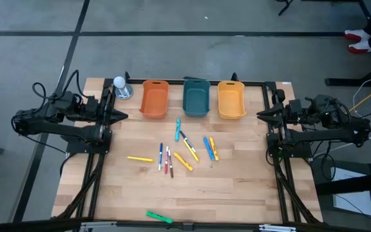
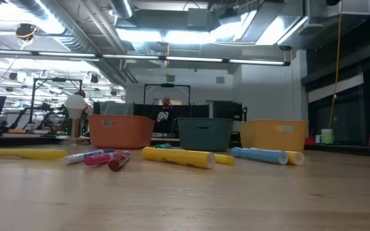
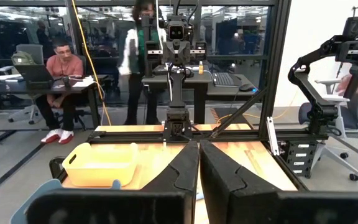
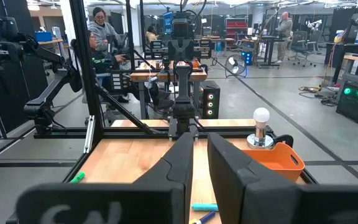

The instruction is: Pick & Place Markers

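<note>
Markers scattered mid-surface in front of orange, teal and yellow bins, left tool closed and empty at left edge, right tool slightly parted, empty, at right edge.

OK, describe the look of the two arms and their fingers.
Both arms are dark, jointed, with black cables looping off them. The left gripper and the right gripper each end in two black, wedge-shaped fingers tapering to a point. No markings are visible.
</note>
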